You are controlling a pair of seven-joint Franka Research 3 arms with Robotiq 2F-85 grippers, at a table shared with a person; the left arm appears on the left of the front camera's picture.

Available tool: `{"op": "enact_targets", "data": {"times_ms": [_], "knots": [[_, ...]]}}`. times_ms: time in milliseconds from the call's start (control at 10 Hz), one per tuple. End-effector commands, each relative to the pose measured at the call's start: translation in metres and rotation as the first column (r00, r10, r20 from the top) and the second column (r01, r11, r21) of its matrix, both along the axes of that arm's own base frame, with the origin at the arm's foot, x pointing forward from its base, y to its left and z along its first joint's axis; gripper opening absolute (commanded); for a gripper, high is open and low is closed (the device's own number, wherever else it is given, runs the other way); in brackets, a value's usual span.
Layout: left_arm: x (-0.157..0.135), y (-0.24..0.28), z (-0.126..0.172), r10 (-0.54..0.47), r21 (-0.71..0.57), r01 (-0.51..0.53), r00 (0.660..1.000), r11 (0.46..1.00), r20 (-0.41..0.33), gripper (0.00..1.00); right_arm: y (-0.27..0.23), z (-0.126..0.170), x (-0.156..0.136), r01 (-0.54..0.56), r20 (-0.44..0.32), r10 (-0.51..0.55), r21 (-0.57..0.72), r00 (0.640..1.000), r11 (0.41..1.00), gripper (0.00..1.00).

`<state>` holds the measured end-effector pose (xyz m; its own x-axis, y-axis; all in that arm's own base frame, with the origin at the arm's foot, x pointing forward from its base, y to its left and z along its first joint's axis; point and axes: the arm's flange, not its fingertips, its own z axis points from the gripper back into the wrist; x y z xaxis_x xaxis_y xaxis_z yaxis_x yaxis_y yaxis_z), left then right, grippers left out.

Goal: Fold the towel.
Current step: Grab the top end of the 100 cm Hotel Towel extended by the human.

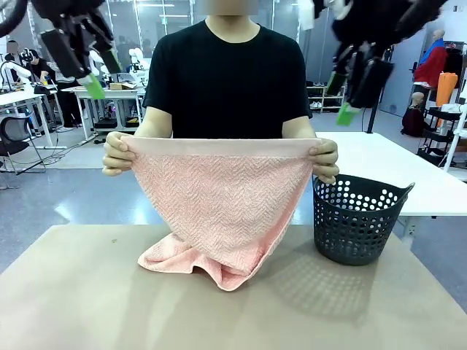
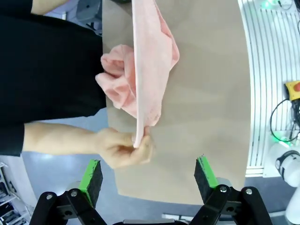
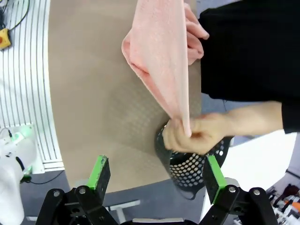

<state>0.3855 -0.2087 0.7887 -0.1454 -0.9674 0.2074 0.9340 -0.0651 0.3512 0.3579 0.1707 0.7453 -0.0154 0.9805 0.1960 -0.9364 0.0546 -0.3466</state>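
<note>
Two arms sit high over the table [image 1: 73, 292]. Person [image 1: 226, 80] stands at the far side. Towel [image 1: 219, 197] hangs stretched mid-scene, its lower end bunched on the table. Basket [image 1: 357, 219] stands just right of it. Left gripper [image 2: 147, 176] and right gripper [image 3: 157, 176] hover above the top corners, jaws spread, empty. One hand [image 1: 117, 154] and the other hand [image 1: 326, 159] pinch those corners. Step looks like pre-grasp, no fold yet. Next probably needs each gripper down onto a corner, clear of the person's fingers.
</note>
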Motion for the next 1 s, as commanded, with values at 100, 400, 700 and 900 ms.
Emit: {"op": "enact_targets", "data": {"times_ms": [100,400,700,900], "knots": [[0.01,-0.02,-0.019,-0.006,0.038,0.003,0.998,0.999,0.058,1.0,0.019,-0.016,0.025,-0.048,0.025,0.049,-0.055,0.998,0.997,1.0],[0.02,-0.039,-0.037,-0.102,0.048,0.099,0.992,0.994,0.07,1.0,0.031,-0.029,0.032,-0.017,0.024,0.018,-0.065,1.0,0.998,1.0],[0.027,-0.055,-0.059,-0.07,0.059,0.068,0.997,0.996,0.027,1.0,0.037,-0.045,0.04,0.003,0.026,-0.001,-0.075,1.0,0.997,1.0],[0.032,-0.065,-0.078,-0.056,0.076,0.056,0.998,0.996,-0.005,1.0,0.04,-0.064,0.049,0.024,0.012,-0.023,-0.067,1.0,0.997,1.0]]}}
